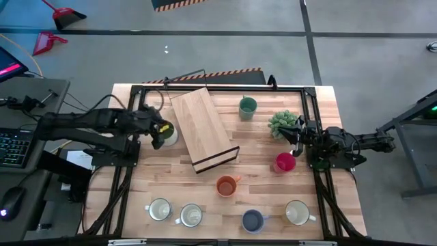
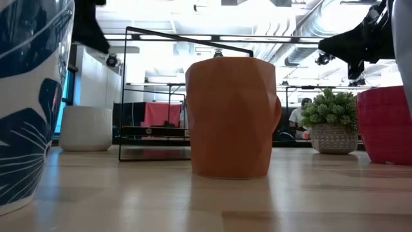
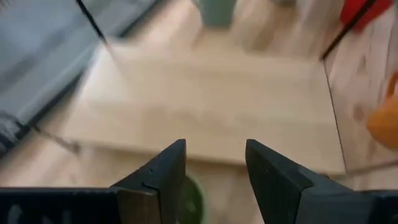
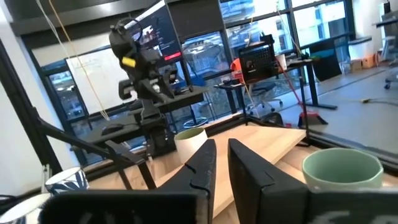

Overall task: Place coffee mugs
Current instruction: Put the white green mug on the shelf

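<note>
My left gripper [image 1: 158, 134] [image 3: 214, 165] hangs open just above and beside a pale mug with an olive green inside [image 1: 169, 133] [image 3: 189, 199], which stands at the left edge of a wooden board [image 1: 202, 130]. My right gripper [image 1: 299, 134] [image 4: 221, 158] waits at the table's right with a narrow gap between its fingers and nothing in it, beside the potted plant [image 1: 283, 123]. A teal green mug [image 1: 247, 107], a red mug [image 1: 285, 162] and an orange mug [image 1: 226, 185] stand on the table. Two white mugs [image 1: 159, 210] [image 1: 190, 216], a blue mug [image 1: 252, 220] and another white mug [image 1: 297, 212] line the near edge.
A black wire frame [image 1: 136, 92] runs around the tabletop's edges. Both ends of the board are raised on dark wire stands [image 1: 215, 159]. The orange mug stands between the board and the near row of mugs. A desk with a keyboard [image 1: 12, 147] stands left of the table.
</note>
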`<state>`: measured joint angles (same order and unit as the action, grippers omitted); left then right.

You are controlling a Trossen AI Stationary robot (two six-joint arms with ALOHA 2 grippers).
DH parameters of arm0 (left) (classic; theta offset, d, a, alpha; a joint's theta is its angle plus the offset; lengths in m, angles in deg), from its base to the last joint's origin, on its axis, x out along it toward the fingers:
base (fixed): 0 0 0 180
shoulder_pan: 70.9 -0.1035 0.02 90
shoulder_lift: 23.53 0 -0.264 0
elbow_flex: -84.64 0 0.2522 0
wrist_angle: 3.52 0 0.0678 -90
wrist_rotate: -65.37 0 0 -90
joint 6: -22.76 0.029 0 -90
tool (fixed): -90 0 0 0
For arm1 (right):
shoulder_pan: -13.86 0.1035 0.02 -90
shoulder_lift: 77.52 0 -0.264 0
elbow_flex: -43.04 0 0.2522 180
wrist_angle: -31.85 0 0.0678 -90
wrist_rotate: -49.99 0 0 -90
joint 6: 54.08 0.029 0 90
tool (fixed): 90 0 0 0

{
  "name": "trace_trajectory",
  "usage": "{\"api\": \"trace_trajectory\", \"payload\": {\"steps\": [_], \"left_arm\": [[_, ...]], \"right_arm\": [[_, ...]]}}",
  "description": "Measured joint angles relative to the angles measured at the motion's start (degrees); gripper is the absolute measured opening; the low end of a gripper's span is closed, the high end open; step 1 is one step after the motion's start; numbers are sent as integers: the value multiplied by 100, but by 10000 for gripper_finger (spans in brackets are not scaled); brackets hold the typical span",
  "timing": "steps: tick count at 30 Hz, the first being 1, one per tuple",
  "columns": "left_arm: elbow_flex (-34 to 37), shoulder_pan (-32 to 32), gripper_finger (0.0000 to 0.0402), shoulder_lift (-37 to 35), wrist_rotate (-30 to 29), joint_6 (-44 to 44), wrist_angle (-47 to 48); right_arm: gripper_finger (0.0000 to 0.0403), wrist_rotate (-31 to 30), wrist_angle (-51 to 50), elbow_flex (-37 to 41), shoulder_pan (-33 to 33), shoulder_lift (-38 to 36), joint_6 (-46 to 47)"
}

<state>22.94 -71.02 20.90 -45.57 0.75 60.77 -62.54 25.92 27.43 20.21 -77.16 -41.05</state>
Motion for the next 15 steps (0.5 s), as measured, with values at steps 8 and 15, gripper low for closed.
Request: {"api": "trace_trajectory", "payload": {"steps": [8, 15], "left_arm": [[0, -201, 159, 745, 526, -623, 638], [-2, -212, 159, 1579, 536, -948, 637]], "right_arm": [[57, 103, -325, -2, 0, 0, 379], [58, 164, -544, -2, 2, 0, 497]]}}
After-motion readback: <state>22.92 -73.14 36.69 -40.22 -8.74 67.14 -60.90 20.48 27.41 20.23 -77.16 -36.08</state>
